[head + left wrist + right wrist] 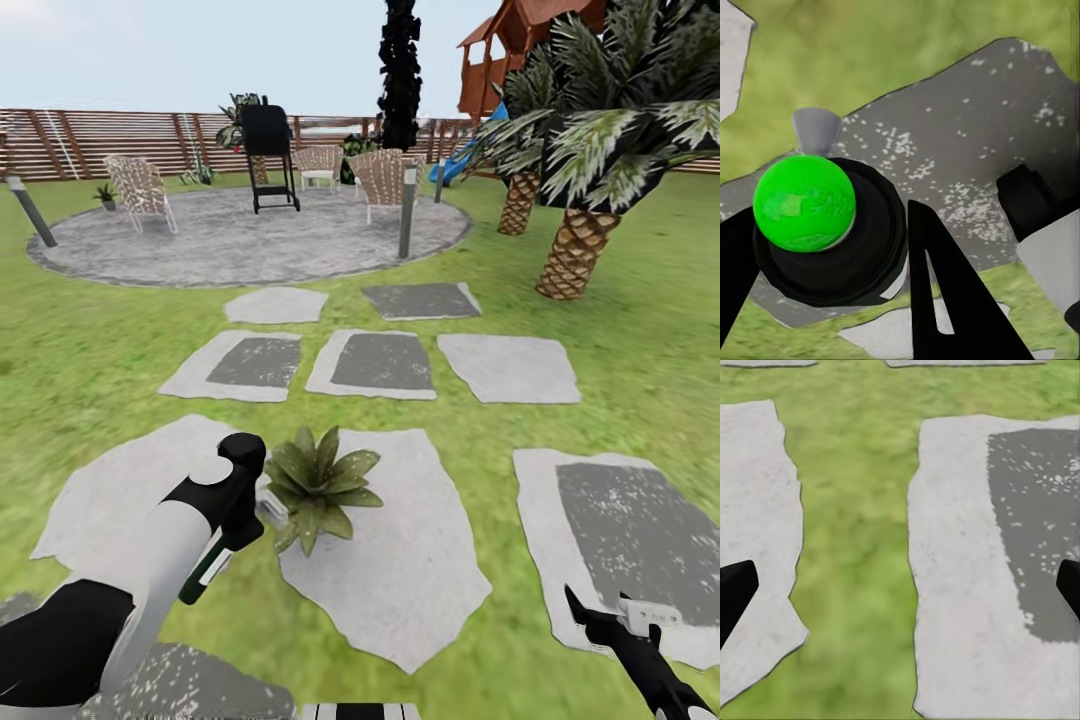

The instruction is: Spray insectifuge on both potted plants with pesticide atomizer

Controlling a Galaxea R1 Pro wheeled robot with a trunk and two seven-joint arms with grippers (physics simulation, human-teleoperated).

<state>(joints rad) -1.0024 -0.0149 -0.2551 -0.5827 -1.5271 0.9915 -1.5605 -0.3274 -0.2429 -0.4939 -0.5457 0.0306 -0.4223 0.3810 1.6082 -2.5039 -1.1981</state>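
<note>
Your left tool [832,292] grips the light, stiff atomizer [805,202] at its body beside the plant [318,485]; right tool [900,592] gapes empty.

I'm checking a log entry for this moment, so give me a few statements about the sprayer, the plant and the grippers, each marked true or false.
1. The left gripper holds the pesticide atomizer. True: in the left wrist view its green end sits between the fingers.
2. The potted plant stands on the grass. False: it sits on a pale stepping stone.
3. The right gripper carries something. False: its fingers are wide apart over grass and stone, with nothing between them.
4. A black grill stands on the round patio. True.
5. The plant lies beside the left gripper in the head view. True.
</note>
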